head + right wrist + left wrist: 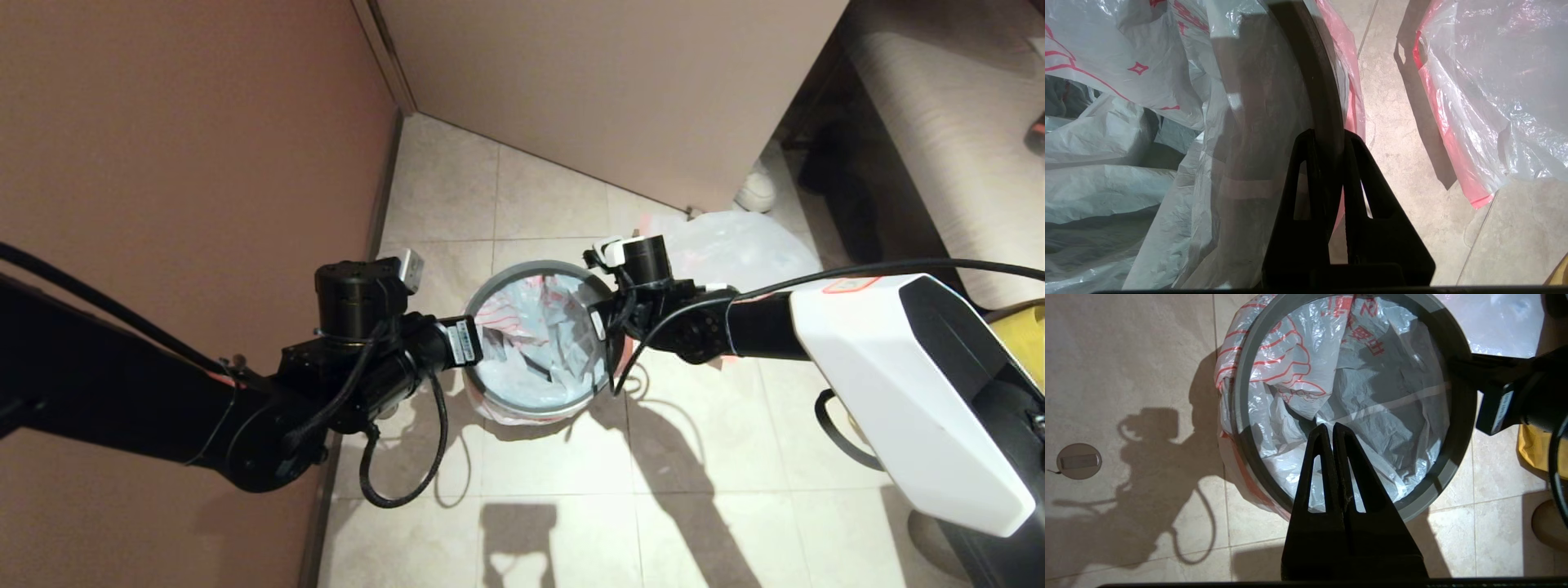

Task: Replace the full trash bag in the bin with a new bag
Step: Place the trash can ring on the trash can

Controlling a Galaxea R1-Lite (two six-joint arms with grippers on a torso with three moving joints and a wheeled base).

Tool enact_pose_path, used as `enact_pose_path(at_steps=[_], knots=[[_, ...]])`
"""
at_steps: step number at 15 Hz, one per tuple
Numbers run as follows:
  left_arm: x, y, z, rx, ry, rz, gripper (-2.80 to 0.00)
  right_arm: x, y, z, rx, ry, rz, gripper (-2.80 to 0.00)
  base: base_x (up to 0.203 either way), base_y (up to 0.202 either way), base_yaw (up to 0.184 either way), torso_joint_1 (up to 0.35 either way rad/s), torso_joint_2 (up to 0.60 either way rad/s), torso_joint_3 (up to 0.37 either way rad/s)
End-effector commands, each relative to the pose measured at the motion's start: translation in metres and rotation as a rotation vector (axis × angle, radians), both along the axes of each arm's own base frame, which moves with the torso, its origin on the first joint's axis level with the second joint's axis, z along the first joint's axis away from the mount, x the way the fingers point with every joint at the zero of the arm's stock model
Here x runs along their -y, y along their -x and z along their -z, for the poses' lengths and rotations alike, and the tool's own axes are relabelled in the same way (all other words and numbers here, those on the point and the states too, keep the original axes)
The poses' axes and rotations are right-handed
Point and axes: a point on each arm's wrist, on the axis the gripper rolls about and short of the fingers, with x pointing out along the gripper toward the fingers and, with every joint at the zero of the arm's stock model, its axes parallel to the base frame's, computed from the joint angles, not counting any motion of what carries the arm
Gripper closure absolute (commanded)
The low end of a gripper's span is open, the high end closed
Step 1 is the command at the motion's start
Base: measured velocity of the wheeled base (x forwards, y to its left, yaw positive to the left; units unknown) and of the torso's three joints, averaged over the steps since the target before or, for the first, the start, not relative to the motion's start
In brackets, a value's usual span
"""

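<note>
Right tool (pixel 1334 141) pinches grey hoop (pixel 1314 81) at bin's (pixel 535 408) 3 o'clock; left tool (pixel 1332 430) closed, empty, above new bag (pixel 1306 367). Full trash bag (pixel 735 245) on floor. Risk: hoop seemingly unseated; slip frees hem.

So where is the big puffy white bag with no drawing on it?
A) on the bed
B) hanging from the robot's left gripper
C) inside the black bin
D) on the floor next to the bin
D: the full trash bag lies on the floor tiles beside the bin, on the right gripper's side, while the new bag with red drawings lines the bin under the grey hoop.
</note>
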Motion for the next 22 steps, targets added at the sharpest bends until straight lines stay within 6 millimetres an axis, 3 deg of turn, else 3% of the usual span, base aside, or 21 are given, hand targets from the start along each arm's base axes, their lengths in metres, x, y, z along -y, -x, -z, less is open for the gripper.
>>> enact_pose_path(at_steps=[1, 8, 15, 22], knots=[[0.002, -0.001, 0.005, -0.010, -0.006, 0.001, 0.00, 0.004, -0.004, 0.005, -0.010, 0.002, 0.000, 0.00, 0.000, 0.000, 0.000, 0.000, 0.00, 0.000], [0.003, -0.005, 0.012, -0.027, -0.013, -0.001, 0.00, -0.010, 0.000, 0.017, -0.035, 0.007, -0.045, 0.00, 0.000, 0.000, 0.000, 0.000, 0.00, 0.000], [0.003, -0.005, 0.012, -0.028, -0.014, -0.002, 0.00, -0.009, -0.002, 0.021, -0.031, 0.038, -0.053, 0.00, 0.000, 0.000, 0.000, 0.000, 0.00, 0.000], [0.004, -0.007, 0.016, -0.036, -0.018, -0.001, 0.00, -0.003, 0.000, -0.006, 0.050, -0.004, -0.037, 0.00, 0.000, 0.000, 0.000, 0.000, 0.00, 0.000]])
